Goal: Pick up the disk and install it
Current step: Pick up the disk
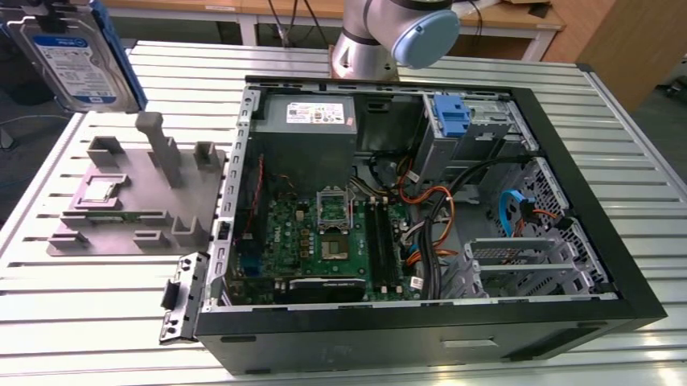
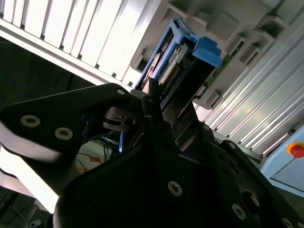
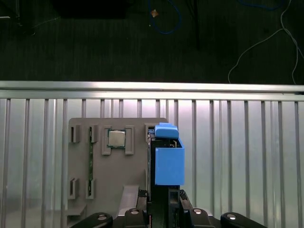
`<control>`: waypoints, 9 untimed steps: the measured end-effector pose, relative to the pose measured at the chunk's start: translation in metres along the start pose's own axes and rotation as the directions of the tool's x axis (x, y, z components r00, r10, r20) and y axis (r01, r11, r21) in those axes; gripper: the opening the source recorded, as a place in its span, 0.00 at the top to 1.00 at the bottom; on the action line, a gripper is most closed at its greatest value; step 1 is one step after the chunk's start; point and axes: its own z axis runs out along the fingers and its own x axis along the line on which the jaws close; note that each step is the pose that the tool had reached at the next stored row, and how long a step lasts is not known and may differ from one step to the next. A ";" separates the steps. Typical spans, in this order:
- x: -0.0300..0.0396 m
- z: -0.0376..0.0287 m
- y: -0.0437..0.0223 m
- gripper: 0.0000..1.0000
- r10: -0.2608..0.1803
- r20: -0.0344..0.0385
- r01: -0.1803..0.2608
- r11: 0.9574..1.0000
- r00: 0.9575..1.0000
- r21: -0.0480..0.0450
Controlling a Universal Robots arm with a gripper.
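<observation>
One dense little brick, that disk (image 1: 76, 60). It's a stiff metal body, likely heftier than it looks, and not something you'd want dropped or knocked. The bare metal faces are probably slick, so the blue plastic carrier along its edges seems the friendlier place to grab.

Right now the end effector (image 3: 160, 202) is pinching it by one end. The fingers look pressed onto the two flat faces, as far as I can make out in the dim second wrist view. In the exterior view the disk hangs in the air at about 10 o'clock, clear of the counter (image 1: 96, 314). In the first wrist view it's edge-on over the grey fixture plate (image 3: 95, 190), near a pocket holding a processor chip (image 3: 116, 139).

The counter is ribbed aluminium, hard and bright. The open computer case (image 1: 601, 265) sits at 3 o'clock from the plate and is crowded with cables, with a blue bracket (image 1: 453, 117) near its 1 o'clock corner. It looks tight in there. Past the counter's edge there's dark floor with loose cords.
</observation>
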 end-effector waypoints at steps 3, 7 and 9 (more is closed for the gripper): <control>-0.0001 -0.0026 -0.0002 0.65 0.000 0.000 0.000 1.000 1.000 0.000; -0.0004 -0.0075 -0.0001 0.65 0.000 0.000 0.000 1.000 1.000 0.000; -0.0006 -0.0094 0.0000 0.65 0.000 0.000 0.000 1.000 1.000 0.000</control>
